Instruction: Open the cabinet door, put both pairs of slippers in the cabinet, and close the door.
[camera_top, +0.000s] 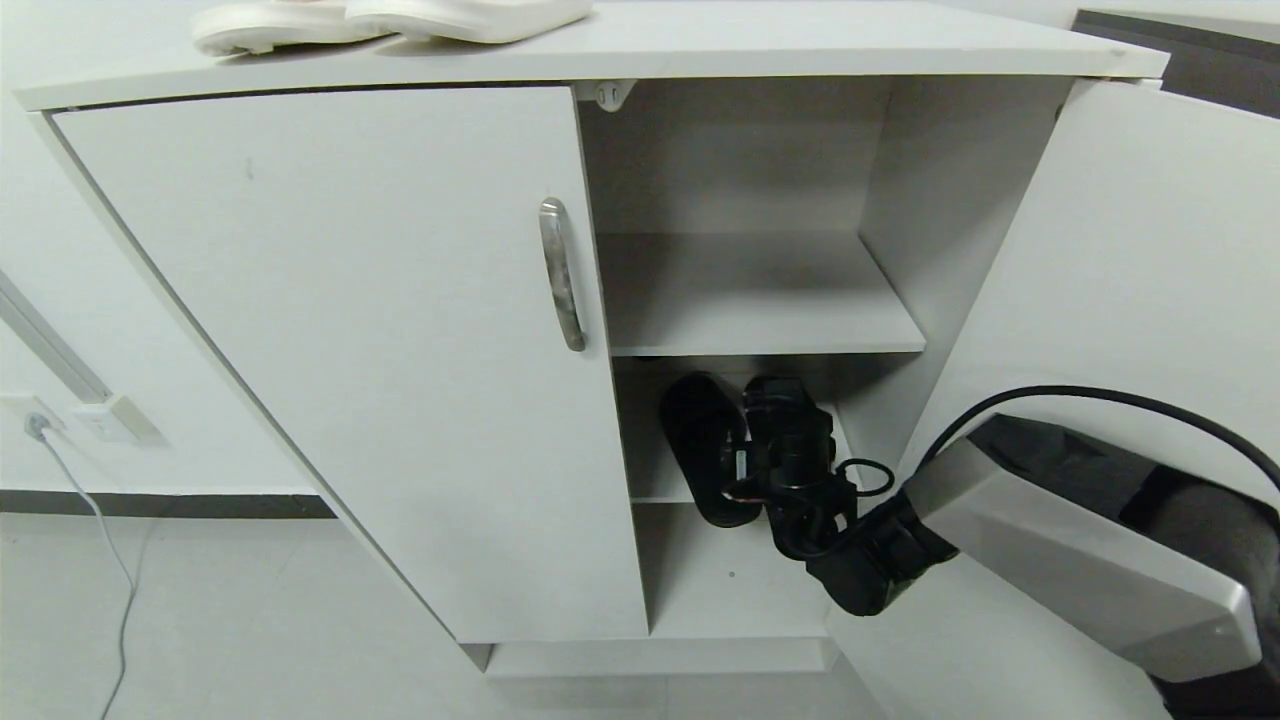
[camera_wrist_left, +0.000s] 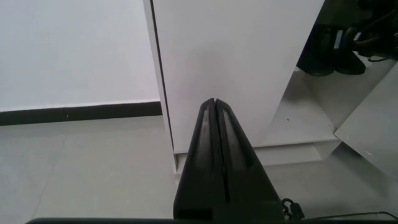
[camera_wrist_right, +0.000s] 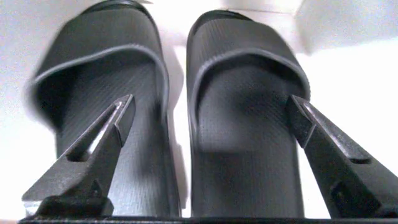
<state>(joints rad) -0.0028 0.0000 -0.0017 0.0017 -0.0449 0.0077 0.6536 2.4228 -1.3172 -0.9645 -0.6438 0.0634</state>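
Right hand (camera_wrist_right: 210, 104) spread wide, arm (camera_top: 1080, 560) extended forward; left hand (camera_wrist_left: 214, 107) closed tight.

Head view: the white slippers (camera_top: 300, 22) on the cabinet (camera_top: 800, 45) top are cut off by the upper edge. The right claw (camera_top: 787, 400) covers most of one of the black slippers (camera_top: 700, 450); the other is exposed. The open door (camera_top: 1150, 260) runs past the right edge. Left wrist view: the black slippers (camera_wrist_left: 329, 50) are cut by the frame edge.
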